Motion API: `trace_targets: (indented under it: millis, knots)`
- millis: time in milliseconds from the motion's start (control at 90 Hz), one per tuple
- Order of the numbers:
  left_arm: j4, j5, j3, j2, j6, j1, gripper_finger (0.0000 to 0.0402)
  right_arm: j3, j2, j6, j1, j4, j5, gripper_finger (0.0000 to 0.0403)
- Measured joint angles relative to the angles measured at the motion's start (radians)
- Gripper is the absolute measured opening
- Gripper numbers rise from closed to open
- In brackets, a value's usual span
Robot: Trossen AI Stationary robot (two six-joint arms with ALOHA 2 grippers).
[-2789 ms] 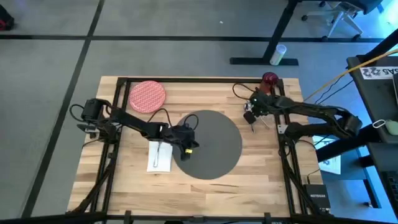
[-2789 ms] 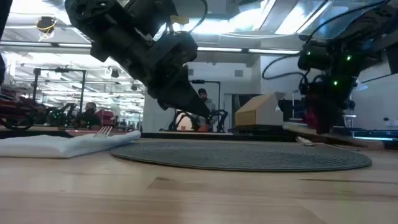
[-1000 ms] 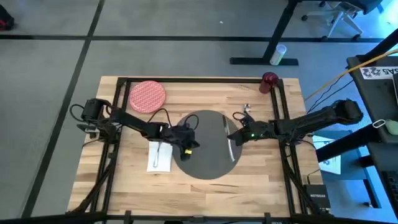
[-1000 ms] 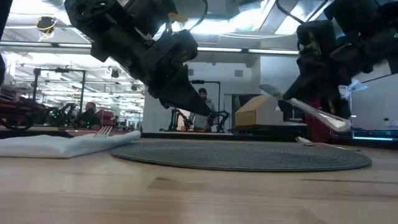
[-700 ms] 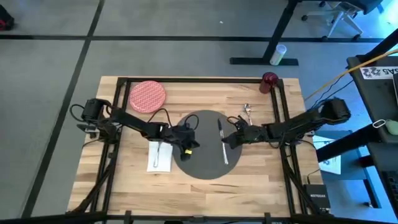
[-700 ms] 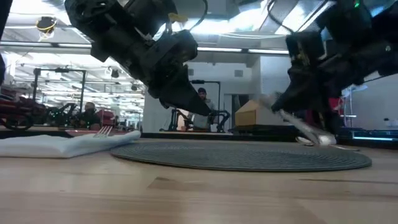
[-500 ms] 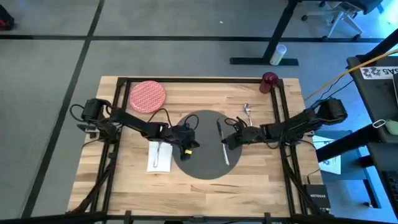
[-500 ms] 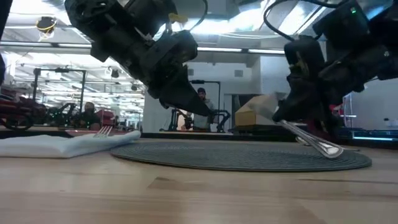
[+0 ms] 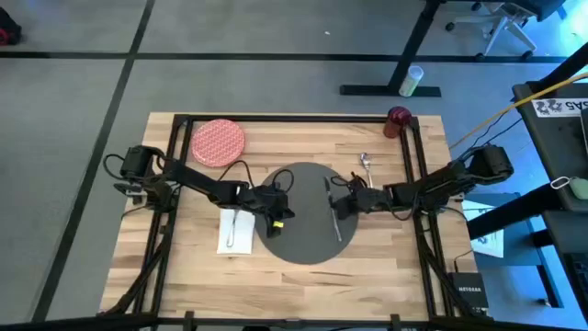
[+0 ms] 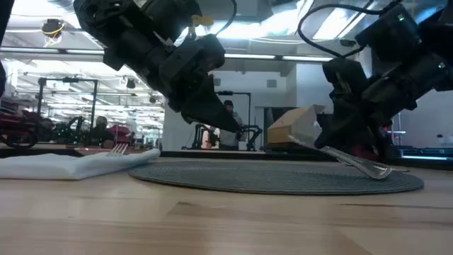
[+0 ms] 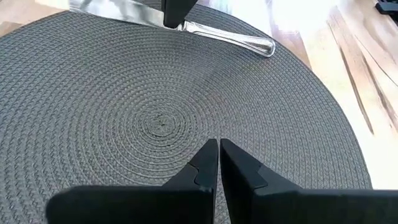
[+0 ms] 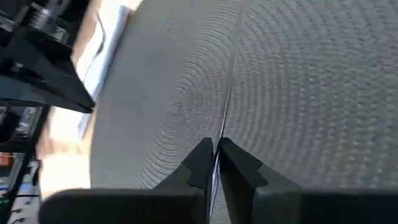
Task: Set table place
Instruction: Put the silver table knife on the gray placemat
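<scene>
One knife (image 9: 332, 208) pinched by right gripper (image 9: 341, 206), handle end down on mat (image 9: 299, 234) near its right edge; placing step, next needs lowering flat, release. Left gripper (image 9: 278, 219) pressed together over mat's left edge

A white bottle (image 9: 411, 81) lies on the grey floor (image 9: 83, 83) beside a black desk leg (image 9: 390, 89). Office chairs (image 9: 501, 23) stand farther off. A cardboard box (image 10: 296, 126) and a person (image 10: 228, 108) show beyond.
</scene>
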Motion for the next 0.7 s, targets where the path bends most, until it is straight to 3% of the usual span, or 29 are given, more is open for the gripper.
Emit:
trace_targets:
  millis: [378,700]
  knots:
    - [0.0,0.0,0.0,0.0,0.0,0.0,0.0,0.0,0.0,0.002,0.0,-0.03,0.011,0.0085]
    - [-0.001,0.0,0.0,0.0,0.0,0.0,0.0,0.0,-0.004,-0.067,0.0,-0.057,0.087,0.0104]
